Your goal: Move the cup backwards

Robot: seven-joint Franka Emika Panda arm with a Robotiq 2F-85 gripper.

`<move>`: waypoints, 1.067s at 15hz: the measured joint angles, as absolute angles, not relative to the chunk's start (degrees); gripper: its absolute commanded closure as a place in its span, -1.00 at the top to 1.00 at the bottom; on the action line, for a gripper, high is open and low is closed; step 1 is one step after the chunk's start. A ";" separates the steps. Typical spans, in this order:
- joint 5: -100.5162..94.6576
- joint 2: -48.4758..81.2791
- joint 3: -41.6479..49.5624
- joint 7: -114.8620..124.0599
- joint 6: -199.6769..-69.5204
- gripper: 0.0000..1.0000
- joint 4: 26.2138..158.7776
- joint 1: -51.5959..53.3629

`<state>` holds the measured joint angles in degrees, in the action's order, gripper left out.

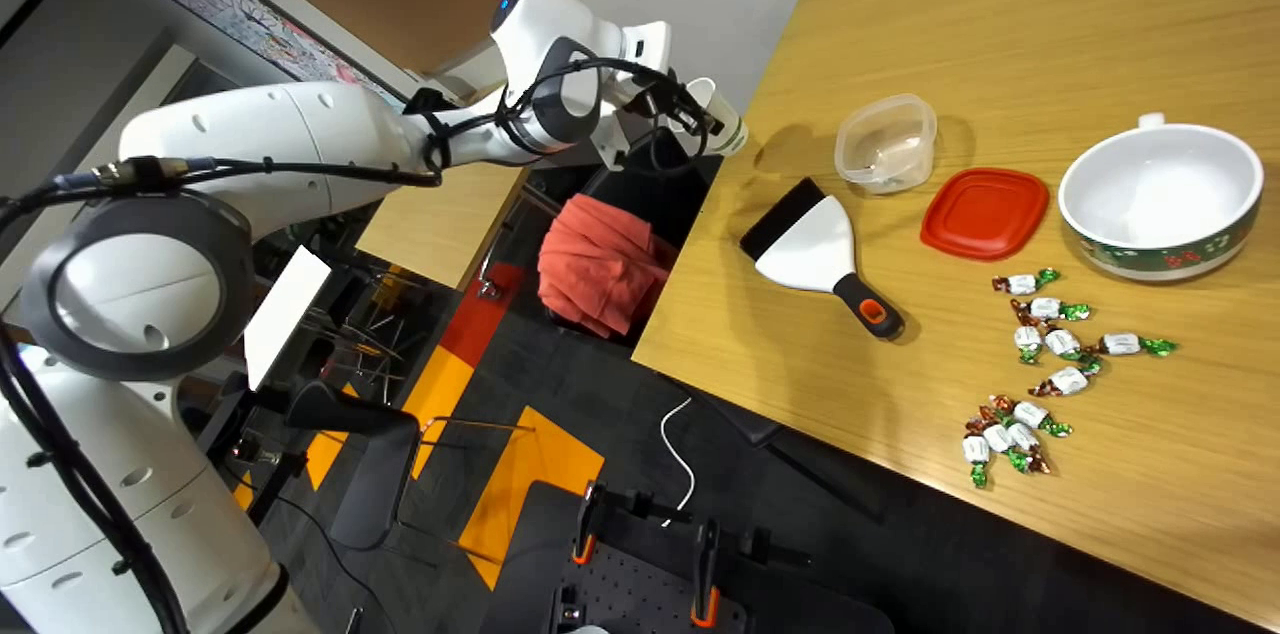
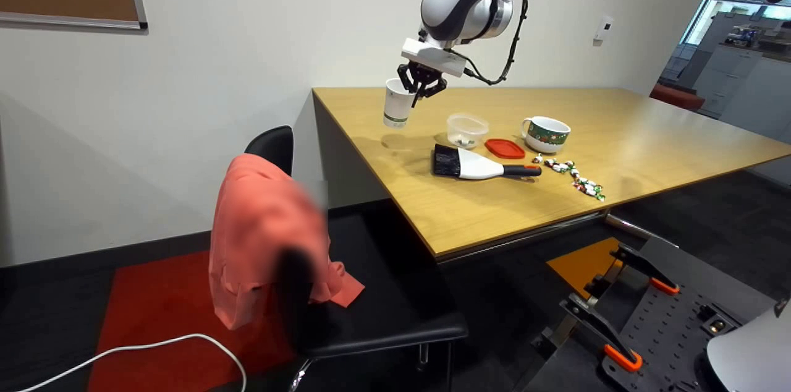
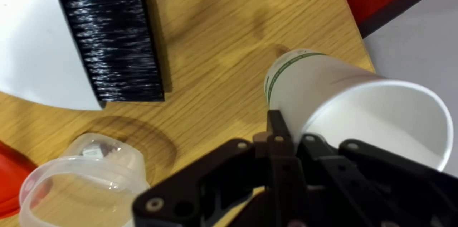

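And here's your cup (image 2: 397, 109), up in the air, its base apart from the table (image 1: 1000, 34) and its shadow (image 2: 400, 143) on the tabletop underneath in an exterior view. Your gripper (image 3: 294, 132) is pinching it by the side, right up at the rim, with the thin white edge caught tight; whether part of the tool reaches inside the mouth, you can't tell from the wrist view. Mouth upward, leaning a little, the cup hangs near the table's edge. Look down and you have the brush (image 1: 812, 244) lying flat nearby, black bristles at the end nearer the cup, handle pointing away. Next comes the clear tub (image 1: 890, 102), upright, something small and white showing inside, and then the red lid (image 1: 985, 212), lying flat between the tub and your white bowl (image 1: 1150, 259) with its green band. Past the brush handle you've got candies (image 1: 1062, 344) in loose clusters, white, green and brown wrappers, some touching. Off the table, in both exterior views, a coral cloth (image 2: 259, 225) drapes a black chair (image 2: 389, 311).
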<state>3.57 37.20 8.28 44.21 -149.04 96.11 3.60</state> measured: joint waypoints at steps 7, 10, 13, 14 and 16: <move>6.18 42.89 7.84 44.22 -145.57 -0.99 89.72 2.11; 6.18 45.54 8.11 44.22 -142.29 -0.99 87.21 1.98; 5.79 47.66 8.60 44.32 -140.93 -0.32 85.00 2.14; 5.55 47.96 8.86 44.34 -140.93 -0.18 84.51 2.35; 3.21 47.72 10.51 44.86 -141.47 0.12 83.93 3.86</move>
